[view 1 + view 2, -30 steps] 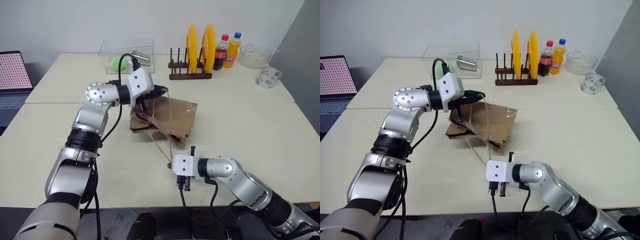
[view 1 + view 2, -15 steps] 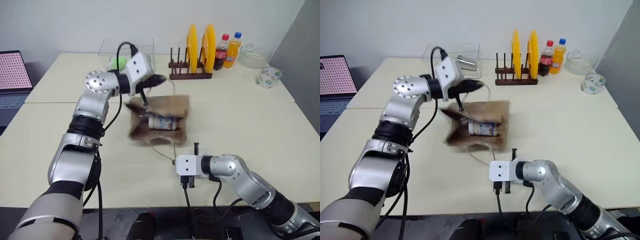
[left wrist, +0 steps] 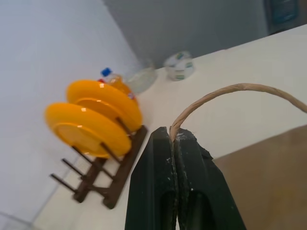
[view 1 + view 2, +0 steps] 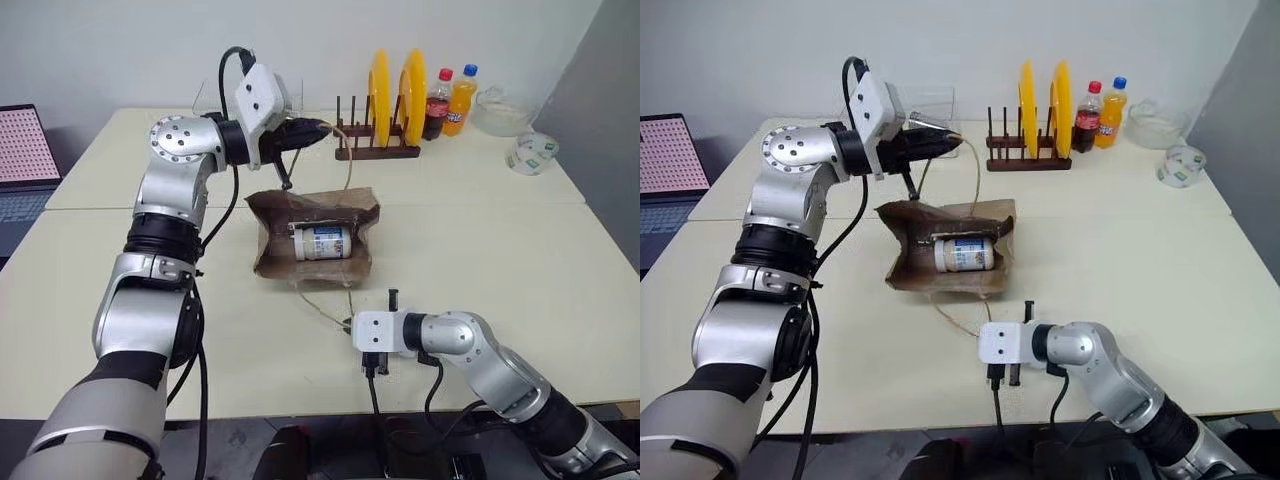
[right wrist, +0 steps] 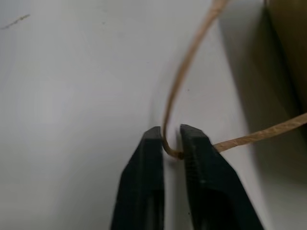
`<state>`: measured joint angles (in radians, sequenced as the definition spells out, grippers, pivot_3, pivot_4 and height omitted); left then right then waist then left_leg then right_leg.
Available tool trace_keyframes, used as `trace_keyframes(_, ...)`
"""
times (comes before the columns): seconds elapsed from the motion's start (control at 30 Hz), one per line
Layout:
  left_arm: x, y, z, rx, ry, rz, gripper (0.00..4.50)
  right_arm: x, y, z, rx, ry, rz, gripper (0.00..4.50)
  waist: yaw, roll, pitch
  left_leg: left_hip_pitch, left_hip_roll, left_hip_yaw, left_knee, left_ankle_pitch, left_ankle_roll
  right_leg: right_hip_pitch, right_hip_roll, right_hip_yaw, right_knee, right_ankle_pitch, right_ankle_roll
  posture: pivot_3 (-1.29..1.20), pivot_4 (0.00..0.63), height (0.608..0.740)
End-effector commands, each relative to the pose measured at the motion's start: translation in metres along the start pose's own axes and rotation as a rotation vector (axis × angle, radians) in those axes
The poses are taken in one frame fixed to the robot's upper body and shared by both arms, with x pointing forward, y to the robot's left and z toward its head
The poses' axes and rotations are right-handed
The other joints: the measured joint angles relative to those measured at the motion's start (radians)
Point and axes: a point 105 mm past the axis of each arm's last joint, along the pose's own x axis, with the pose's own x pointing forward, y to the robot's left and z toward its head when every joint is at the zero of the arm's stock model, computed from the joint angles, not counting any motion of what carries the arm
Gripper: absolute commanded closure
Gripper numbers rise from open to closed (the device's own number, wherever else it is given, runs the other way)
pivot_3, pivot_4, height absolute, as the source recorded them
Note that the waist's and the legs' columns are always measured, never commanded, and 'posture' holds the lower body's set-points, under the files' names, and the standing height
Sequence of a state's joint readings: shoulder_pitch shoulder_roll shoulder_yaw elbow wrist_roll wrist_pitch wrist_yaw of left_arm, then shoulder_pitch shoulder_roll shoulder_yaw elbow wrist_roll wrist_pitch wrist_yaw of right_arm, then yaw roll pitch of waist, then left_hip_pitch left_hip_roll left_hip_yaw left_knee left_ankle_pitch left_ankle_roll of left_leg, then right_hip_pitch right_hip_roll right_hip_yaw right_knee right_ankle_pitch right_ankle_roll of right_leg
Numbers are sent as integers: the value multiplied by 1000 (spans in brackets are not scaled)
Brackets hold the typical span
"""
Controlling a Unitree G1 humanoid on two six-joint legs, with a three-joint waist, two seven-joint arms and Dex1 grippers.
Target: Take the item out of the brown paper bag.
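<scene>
Brown paper bag [image 4: 312, 238] lay mid-table, mouth agape w/ a white-labelled bottle [image 4: 322, 242] inside on its side. Left gripper [image 3: 175, 136], at bag's 12 o'clock & above it, was clamped tight on the far cord handle [image 3: 230, 91]. Right gripper [image 5: 170, 140] at bag's 6 o'clock, fingers a narrow gap apart, near cord handle [image 5: 184, 76] looped between them.

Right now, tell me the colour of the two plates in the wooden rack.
Yellow-orange plates, standing upright in the dark wooden rack; the left wrist view shows them best.
</scene>
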<state>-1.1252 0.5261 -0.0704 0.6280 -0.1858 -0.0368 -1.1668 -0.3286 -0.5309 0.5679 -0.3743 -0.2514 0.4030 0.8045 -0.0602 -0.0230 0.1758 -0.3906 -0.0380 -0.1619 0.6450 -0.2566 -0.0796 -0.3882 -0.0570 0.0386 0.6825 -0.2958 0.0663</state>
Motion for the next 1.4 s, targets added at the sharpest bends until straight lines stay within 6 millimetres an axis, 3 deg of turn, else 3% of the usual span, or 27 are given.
trace_keyframes(0.03,-10,-1,19,16,-51,-29,4500,-6,3,3,36,-8,7,2608,0,0,0,0,0,0,0,0,0,0,0,0,0,0,0,0,150,740)
trace_keyframes(0.17,-10,-5,20,14,-53,-40,4500,-24,2,18,42,-55,10,1175,2,0,0,-1,0,0,0,0,0,0,0,0,0,0,0,0,150,740)
trace_keyframes(0.4,-6,-12,25,13,-72,-75,4500,-70,-9,40,46,-112,29,1175,3,0,0,-1,0,-1,0,-2,3,0,0,-1,0,0,0,0,150,740)
trace_keyframes(0.53,-3,-15,26,3,-82,-89,4500,-86,-18,54,160,-199,54,1175,2,0,0,-1,0,0,0,-2,3,0,0,0,0,0,0,0,150,740)
trace_keyframes(0.63,-2,-19,27,-5,-89,-104,4500,-90,-38,60,191,-235,-2,1175,3,0,0,-1,0,0,1,-2,4,0,0,0,0,0,0,0,150,740)
trace_keyframes(0.73,-2,-17,32,-21,-103,-100,4500,-81,-56,73,159,-258,-59,1175,0,0,0,-1,0,0,1,-2,4,0,0,0,0,0,0,0,150,740)
trace_keyframes(0.9,-2,-10,39,-45,-132,-70,4500,-49,-79,83,68,-223,-124,1175,-1,0,0,-2,0,0,0,0,0,-1,0,0,0,0,0,0,150,740)
trace_keyframes(1.0,-2,-3,43,-55,-148,-44,4500,-28,-89,80,19,-171,-150,632,-1,0,0,-2,0,0,0,0,0,-2,0,0,0,0,0,0,150,740)
trace_keyframes(1.07,-3,1,45,-58,-153,-30,4500,-20,-95,78,4,-153,-174,19,-1,0,0,-2,0,0,0,0,0,-2,0,0,0,0,0,0,150,740)
trace_keyframes(1.13,-3,3,46,-56,-153,-26,4500,-14,-103,78,-1,-143,-202,19,-2,0,0,-2,0,0,0,0,0,-2,0,0,0,0,0,0,150,740)
trace_keyframes(1.27,-3,3,47,-55,-157,-26,4500,-5,-113,76,38,-133,-245,19,-4,0,0,-2,0,0,0,0,-1,-3,0,0,0,0,0,0,150,740)
trace_keyframes(1.4,-3,3,48,-53,-160,-27,4500,-1,-111,82,200,-218,-220,19,-7,0,0,-3,0,-1,0,0,-1,-3,0,0,0,0,0,0,150,740)
